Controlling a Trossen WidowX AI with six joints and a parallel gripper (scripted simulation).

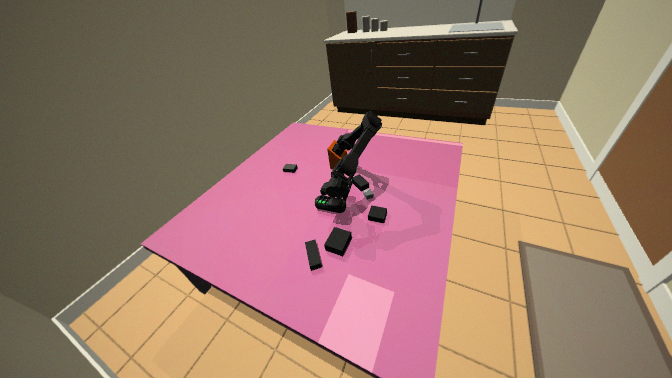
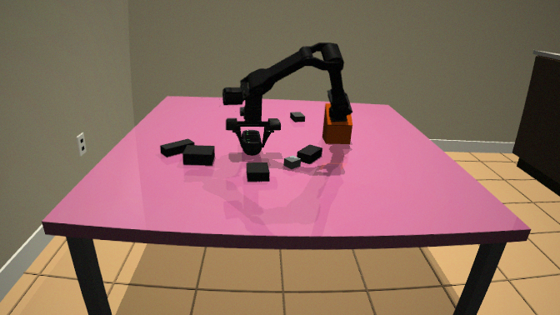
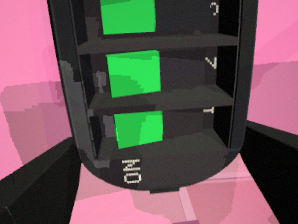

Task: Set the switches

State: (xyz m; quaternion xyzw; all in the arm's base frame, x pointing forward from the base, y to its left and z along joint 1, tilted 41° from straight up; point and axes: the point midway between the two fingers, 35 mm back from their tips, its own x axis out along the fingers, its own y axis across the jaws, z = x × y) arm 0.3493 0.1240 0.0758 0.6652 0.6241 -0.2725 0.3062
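Observation:
The dark grey controller unit (image 1: 324,203) (image 2: 252,148) (image 3: 165,175) is low over the bench, switch side up; the views do not settle whether it touches the bench. My gripper (image 1: 332,200) (image 2: 252,143) (image 3: 158,137) is shut on the unit, one finger at each long side near its rounded "ON" end. The wrist view shows switch 1 (image 3: 139,130), switch 2 (image 3: 134,74) and part of switch 3 (image 3: 129,15), with green halves on the left and dark halves by the numbers. I cannot tell surely which ends are pressed. The other switches are out of the wrist view. The underside label is hidden.
On the pink bench (image 1: 240,218) (image 2: 146,198), a dark block (image 1: 377,214) (image 2: 258,172) and a small grey cube (image 1: 368,193) (image 2: 292,162) lie near the unit. A larger dark block (image 1: 338,241) (image 2: 199,155) has a long one (image 1: 313,254) (image 2: 177,147) beside it. An orange block (image 2: 337,133) is at the arm's base.

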